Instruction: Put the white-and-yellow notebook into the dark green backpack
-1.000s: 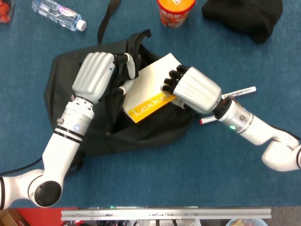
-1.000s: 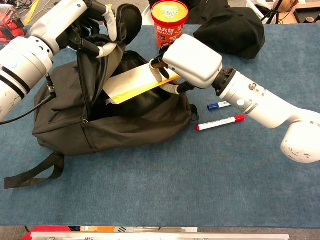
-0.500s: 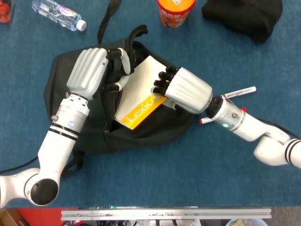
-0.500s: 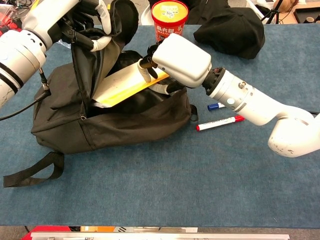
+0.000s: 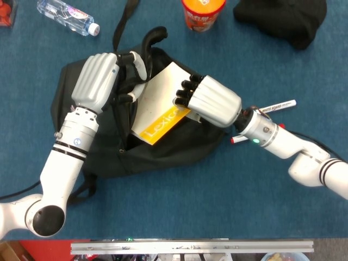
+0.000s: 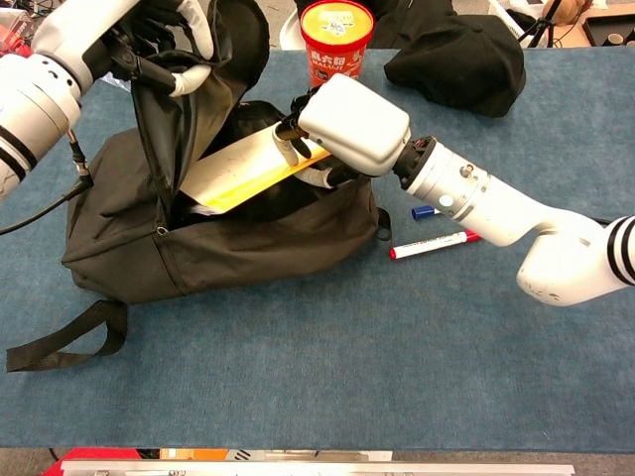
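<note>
Chest view: my left hand (image 6: pixel 149 35) grips the dark green backpack (image 6: pixel 248 248) flap raised, keeping the mouth wide. My right hand (image 6: pixel 342 124) clasps the white-and-yellow notebook (image 6: pixel 238 169), tilted, its lower end entering the opening.

A blue carpeted table (image 6: pixel 327 377) fills both views under even light. An orange cup (image 6: pixel 335 40) stands at its far edge; right of the cup lies a heap of black cloth (image 6: pixel 456 59), left of it a plastic bottle (image 5: pixel 68 16). A metal rail (image 5: pixel 190 247) runs along the near edge.
</note>
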Controlling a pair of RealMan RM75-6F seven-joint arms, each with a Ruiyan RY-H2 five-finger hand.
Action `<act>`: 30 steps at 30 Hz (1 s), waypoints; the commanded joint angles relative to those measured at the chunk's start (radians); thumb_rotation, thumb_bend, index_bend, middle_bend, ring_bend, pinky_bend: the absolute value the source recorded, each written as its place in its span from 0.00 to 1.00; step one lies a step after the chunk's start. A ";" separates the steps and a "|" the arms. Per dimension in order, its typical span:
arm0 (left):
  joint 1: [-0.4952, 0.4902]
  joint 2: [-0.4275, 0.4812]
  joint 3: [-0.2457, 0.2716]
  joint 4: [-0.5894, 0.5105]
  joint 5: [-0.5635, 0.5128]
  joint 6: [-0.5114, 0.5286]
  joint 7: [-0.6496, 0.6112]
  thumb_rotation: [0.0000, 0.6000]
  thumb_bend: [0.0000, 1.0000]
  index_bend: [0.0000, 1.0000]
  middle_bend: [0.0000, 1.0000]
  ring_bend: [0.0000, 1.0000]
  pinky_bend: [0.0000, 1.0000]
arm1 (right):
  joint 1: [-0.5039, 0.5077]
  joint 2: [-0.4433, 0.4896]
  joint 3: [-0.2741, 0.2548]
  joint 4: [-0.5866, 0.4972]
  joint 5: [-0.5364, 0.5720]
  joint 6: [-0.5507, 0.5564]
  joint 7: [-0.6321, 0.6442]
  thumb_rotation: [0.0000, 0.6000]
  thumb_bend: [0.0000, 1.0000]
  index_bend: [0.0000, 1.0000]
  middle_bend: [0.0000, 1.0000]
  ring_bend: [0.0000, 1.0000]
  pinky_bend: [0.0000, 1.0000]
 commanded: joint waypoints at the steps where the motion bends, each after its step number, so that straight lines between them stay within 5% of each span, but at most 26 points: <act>1: 0.001 0.001 -0.002 -0.001 -0.005 0.004 -0.001 1.00 0.38 0.57 0.71 0.76 0.96 | 0.010 -0.029 -0.002 0.043 0.012 0.004 0.013 1.00 0.54 0.87 0.69 0.53 0.58; 24: 0.021 0.027 -0.014 -0.014 -0.028 0.023 -0.048 1.00 0.37 0.44 0.52 0.76 0.96 | 0.055 -0.154 -0.009 0.188 0.086 -0.060 0.054 1.00 0.52 0.86 0.66 0.51 0.57; 30: 0.026 0.049 -0.020 -0.034 -0.054 0.010 -0.063 1.00 0.37 0.39 0.51 0.76 0.96 | 0.053 -0.139 -0.010 0.143 0.105 -0.081 0.043 1.00 0.46 0.54 0.51 0.39 0.49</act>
